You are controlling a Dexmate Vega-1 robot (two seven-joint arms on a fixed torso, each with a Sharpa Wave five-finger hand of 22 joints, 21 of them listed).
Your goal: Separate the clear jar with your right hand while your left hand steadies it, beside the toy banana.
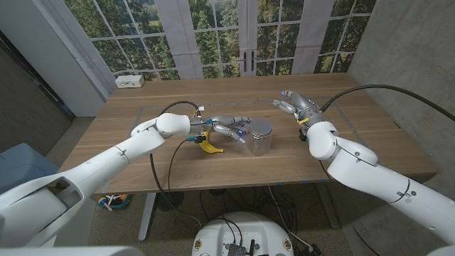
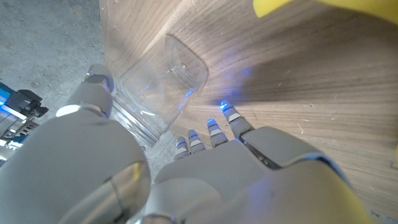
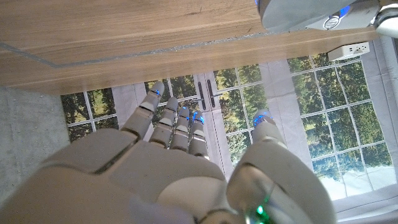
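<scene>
Standing near the middle of the wooden counter (image 1: 355, 135), the clear jar (image 1: 260, 137) sits upright with its long axis vertical and its lid end up. In the left wrist view the clear jar (image 2: 163, 87) appears as a transparent, square-shouldered container on the wood grain, just beyond the fingertips.

The left hand (image 1: 229, 129) reaches in from the jar's left side, and its fingers (image 1: 238, 131) are at the jar's wall. In the left wrist view the fingers (image 2: 214, 132) extend toward the jar and the thumb lies along its other side; the hand is open and does not clamp the jar.

The toy banana (image 1: 207, 146) lies flat on the counter just beside the left hand, on the side away from the jar, its long axis slanting toward the counter's near edge. A yellow corner of the toy banana (image 2: 311, 7) also shows in the left wrist view.

The right hand (image 1: 295, 105) is raised to the jar's right, well apart from it. In the right wrist view its fingers (image 3: 168, 118) are extended, slightly apart, and hold nothing.

A white power strip (image 1: 130, 81) rests at the counter's far left corner.
</scene>
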